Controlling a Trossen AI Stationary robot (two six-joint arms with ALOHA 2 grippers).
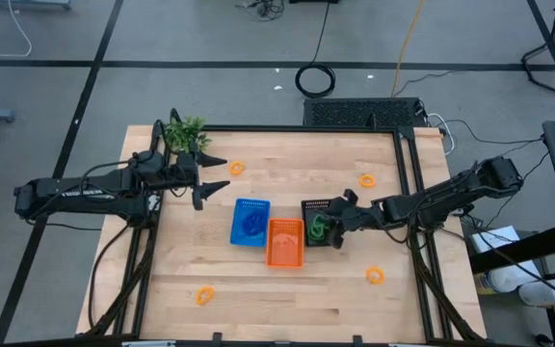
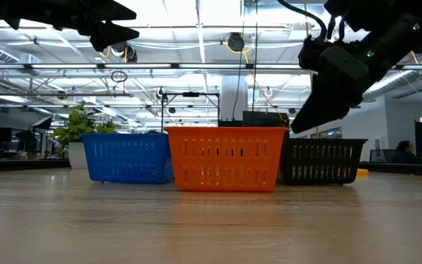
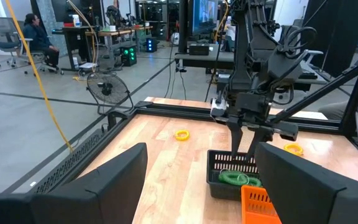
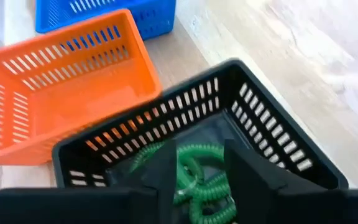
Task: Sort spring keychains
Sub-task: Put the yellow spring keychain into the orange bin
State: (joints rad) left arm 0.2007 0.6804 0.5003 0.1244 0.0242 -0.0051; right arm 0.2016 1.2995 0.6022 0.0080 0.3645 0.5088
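Right gripper (image 4: 197, 171) directly above black basket (image 4: 272, 124), fingers parted, holding nothing; green keychains (image 4: 197, 180) inside, colour-sorted. Left gripper (image 1: 200, 181) well away from black basket, fingers wide.

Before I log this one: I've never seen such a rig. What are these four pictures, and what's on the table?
Two dark robot arms work at a wooden table. One picture looks straight down, one looks level across the tabletop, and one comes from each wrist. In the middle stand a blue basket, an orange basket and a black basket with green keychains inside. Orange keychains lie scattered, near a plant. The right pincer hangs over the black basket, holding nothing visible. The left pincer waits, open, by the plant.
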